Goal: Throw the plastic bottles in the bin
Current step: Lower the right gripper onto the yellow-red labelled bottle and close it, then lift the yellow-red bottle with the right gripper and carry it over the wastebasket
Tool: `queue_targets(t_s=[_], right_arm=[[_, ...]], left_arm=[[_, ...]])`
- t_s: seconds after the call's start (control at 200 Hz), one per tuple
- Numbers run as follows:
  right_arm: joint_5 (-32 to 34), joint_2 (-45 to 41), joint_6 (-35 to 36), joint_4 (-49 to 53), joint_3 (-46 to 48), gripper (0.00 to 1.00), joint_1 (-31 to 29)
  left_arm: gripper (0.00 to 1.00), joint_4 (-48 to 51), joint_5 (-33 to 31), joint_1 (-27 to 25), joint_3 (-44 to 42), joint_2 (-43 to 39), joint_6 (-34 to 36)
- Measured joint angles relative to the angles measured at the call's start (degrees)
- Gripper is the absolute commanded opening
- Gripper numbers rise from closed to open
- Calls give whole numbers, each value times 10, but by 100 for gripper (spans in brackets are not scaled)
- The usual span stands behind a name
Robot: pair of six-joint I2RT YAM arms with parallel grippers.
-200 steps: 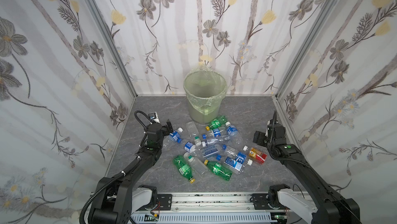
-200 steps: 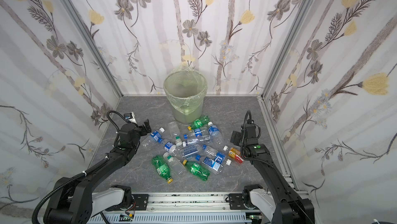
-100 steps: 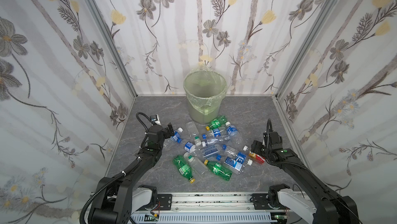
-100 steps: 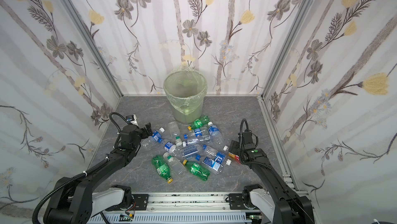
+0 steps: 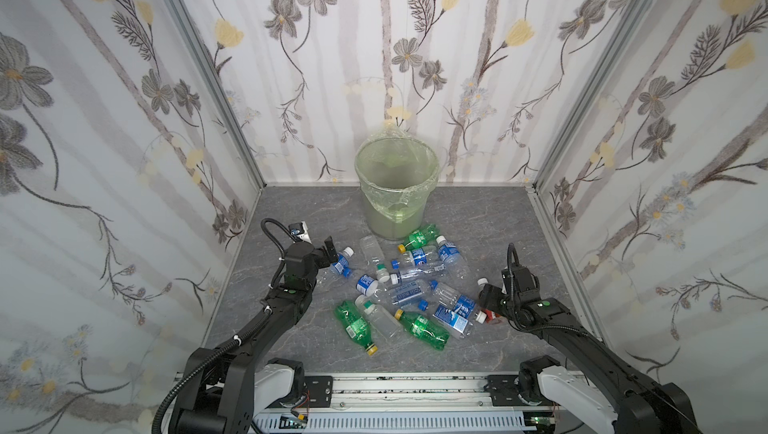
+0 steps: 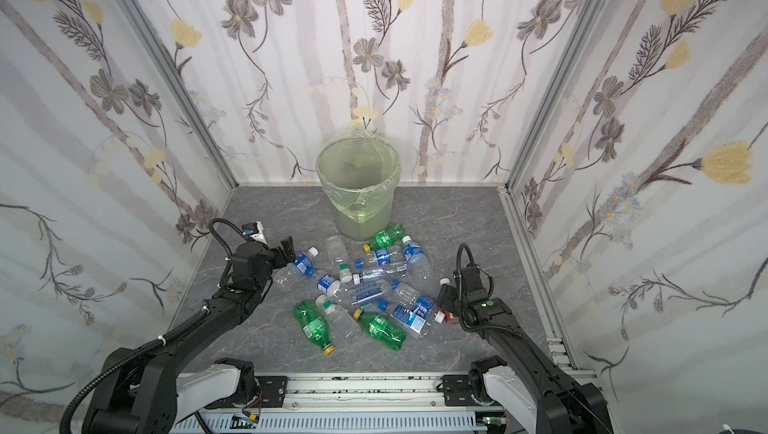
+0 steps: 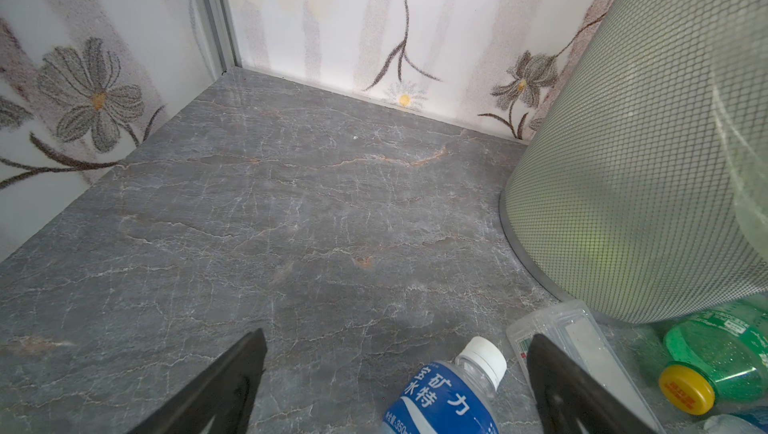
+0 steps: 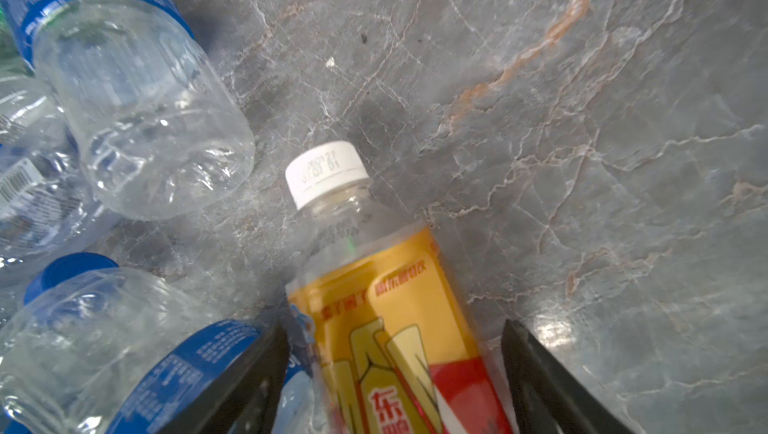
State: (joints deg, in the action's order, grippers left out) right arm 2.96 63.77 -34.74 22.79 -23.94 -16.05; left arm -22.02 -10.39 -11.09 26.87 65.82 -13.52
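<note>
Plastic bottles [image 5: 409, 286] lie heaped on the grey floor [image 5: 490, 219] just before the bin [image 5: 384, 224], whose inside shows only its green liner [image 5: 399, 161]. The left gripper [image 7: 397, 336] gapes wide over a white-capped bottle [image 7: 449, 398]. The right gripper [image 8: 394, 326] straddles the orange-red bottle [image 8: 386, 286]; whether it pinches, I cannot tell.

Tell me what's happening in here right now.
Two robot arms are clearing plastic bottles into the bin. The right gripper straddles the orange-red bottle lying on the table, jaws not yet clamped. The left gripper hangs open over a white-capped water bottle. The rest lie heaped before the bin, which looks empty.
</note>
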Motion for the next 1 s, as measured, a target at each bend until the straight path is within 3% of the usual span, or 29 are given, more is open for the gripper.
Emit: queue_targets(t_s=[0.625,0.999], right_arm=[[36,78,6,-94,-1,42,0],[64,-26,26,-47,-55,40,0]], left_arm=[[100,10,-2,0,1,21,-19],[100,22,-25,0,1,14,-21]])
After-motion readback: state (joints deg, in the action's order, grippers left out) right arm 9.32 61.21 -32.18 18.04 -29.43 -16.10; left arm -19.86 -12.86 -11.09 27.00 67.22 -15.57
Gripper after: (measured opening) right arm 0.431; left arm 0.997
